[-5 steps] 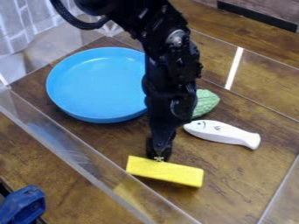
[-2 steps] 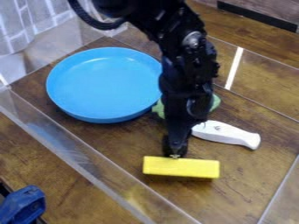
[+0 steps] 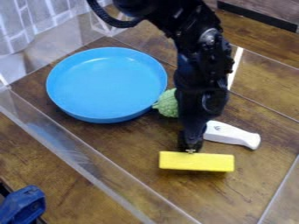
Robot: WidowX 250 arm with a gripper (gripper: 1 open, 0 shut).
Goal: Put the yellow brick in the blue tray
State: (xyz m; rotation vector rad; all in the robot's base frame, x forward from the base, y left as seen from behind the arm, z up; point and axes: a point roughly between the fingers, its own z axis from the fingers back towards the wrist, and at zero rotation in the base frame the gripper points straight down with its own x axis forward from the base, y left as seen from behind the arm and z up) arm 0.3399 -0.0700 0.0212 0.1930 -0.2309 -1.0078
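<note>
The yellow brick (image 3: 197, 162) is held tilted in my gripper, at the front right. My gripper (image 3: 190, 145) points steeply down with its tips right at the brick's far edge, holding it. Its jaws are closed on the brick. The blue tray (image 3: 103, 83), a wide round shallow dish, sits at the back left, well apart from the brick, with nothing in it.
A green ribbed toy (image 3: 169, 101) lies against the tray's right rim, partly behind my arm. A white fish-shaped toy (image 3: 233, 135) lies just right of the gripper. A clear plastic wall (image 3: 70, 162) runs along the front left. A blue thing (image 3: 17, 208) shows at the bottom-left corner.
My arm has moved to the right. The yellow brick has moved right along with the gripper tips and turned a little, ending closer to the white fish toy.
</note>
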